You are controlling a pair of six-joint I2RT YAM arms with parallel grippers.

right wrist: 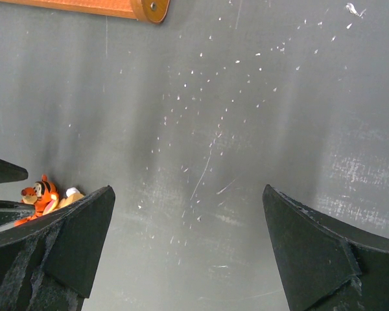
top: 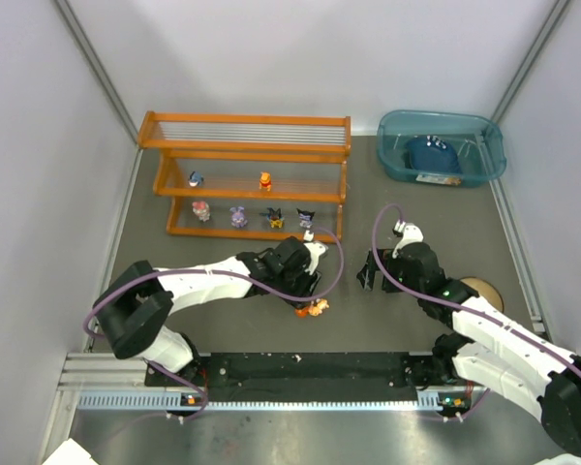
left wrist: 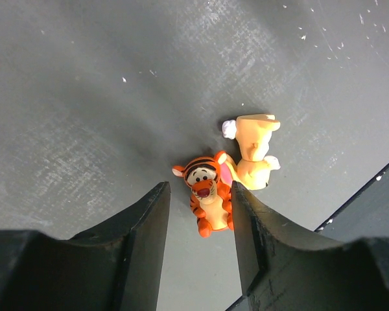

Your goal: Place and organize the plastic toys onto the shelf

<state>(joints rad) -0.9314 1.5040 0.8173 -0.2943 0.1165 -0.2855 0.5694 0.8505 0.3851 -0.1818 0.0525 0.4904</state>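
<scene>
An orange striped tiger toy [left wrist: 207, 197] lies on the grey table with a pale yellow toy [left wrist: 254, 152] just behind it. My left gripper [left wrist: 200, 188] is low over the tiger, its jaws open on either side. The right finger [left wrist: 246, 227] touches the toy and a gap shows at the left finger. From above, this pair [top: 315, 308] sits under the left gripper [top: 308, 291]. The orange shelf [top: 242, 145] holds two toys on its middle tier [top: 265, 180] and several on the lowest [top: 238, 216]. My right gripper [top: 373, 273] [right wrist: 188, 191] hangs wide open and empty over bare table.
A teal bin [top: 484, 155] with a dark blue item [top: 431, 153] stands at the back right. A round wooden disc [top: 482, 289] lies beside the right arm. The shelf's lower corner [right wrist: 117, 8] shows in the right wrist view. The black base rail [left wrist: 376, 207] is close in front of the toys.
</scene>
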